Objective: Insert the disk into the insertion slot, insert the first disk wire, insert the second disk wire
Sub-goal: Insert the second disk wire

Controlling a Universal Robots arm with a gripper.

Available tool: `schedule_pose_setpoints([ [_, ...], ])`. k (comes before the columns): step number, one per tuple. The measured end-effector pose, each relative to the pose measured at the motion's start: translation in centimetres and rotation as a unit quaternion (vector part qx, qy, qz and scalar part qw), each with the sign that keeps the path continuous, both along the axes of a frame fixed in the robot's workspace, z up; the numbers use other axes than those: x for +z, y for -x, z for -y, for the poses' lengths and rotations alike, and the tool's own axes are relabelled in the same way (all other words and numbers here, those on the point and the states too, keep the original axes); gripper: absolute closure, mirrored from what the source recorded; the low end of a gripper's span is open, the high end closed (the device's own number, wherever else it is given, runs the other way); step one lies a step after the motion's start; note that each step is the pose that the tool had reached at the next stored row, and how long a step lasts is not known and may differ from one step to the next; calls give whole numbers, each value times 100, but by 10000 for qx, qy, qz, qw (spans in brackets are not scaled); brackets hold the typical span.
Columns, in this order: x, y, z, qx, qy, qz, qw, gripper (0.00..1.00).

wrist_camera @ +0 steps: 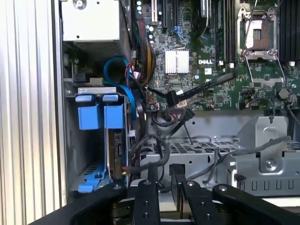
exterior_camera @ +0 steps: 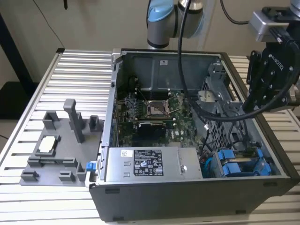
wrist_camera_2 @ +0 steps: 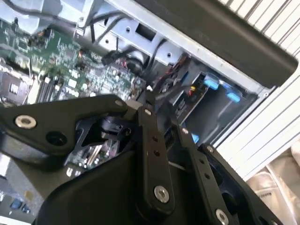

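Your claw hangs over the case rim, above the power-supply box and off to the exterior view's right of it, angled down into the drive bay. You can tell from these views that it's partly apart and not clamped on anything. My read: it's posed there because the wire ends sit right below.

The slatted bench carries everything. The case lies on its side with the lid off, which gives you straight top access.

The grey fixture sits right next to the power-supply box, on the exterior view's left. It looks like a parts stand and isn't in play.

The motherboard lies flat on the case floor, just behind the power-supply box.

The disk is already in its slot just beside the power-supply box, on edge in its blue frame, with a second blue carrier next to it.

The black wires bunch loosely between disk and claw. One connector lies over the motherboard, so it's likely unplugged. You can't tell whether anything is plugged into the disk.
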State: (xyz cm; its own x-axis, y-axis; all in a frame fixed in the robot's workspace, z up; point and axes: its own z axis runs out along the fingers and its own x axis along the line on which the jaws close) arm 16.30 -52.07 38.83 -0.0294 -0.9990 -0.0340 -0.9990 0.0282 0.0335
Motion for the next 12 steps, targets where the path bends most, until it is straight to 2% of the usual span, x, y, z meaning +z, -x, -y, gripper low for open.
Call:
schedule_pose_setpoints([
  [6, -5, 276, 0, 0, 0, 2, 10000, 73],
  [12, -14, 508, -8, 9, 1, 2, 10000, 73],
])
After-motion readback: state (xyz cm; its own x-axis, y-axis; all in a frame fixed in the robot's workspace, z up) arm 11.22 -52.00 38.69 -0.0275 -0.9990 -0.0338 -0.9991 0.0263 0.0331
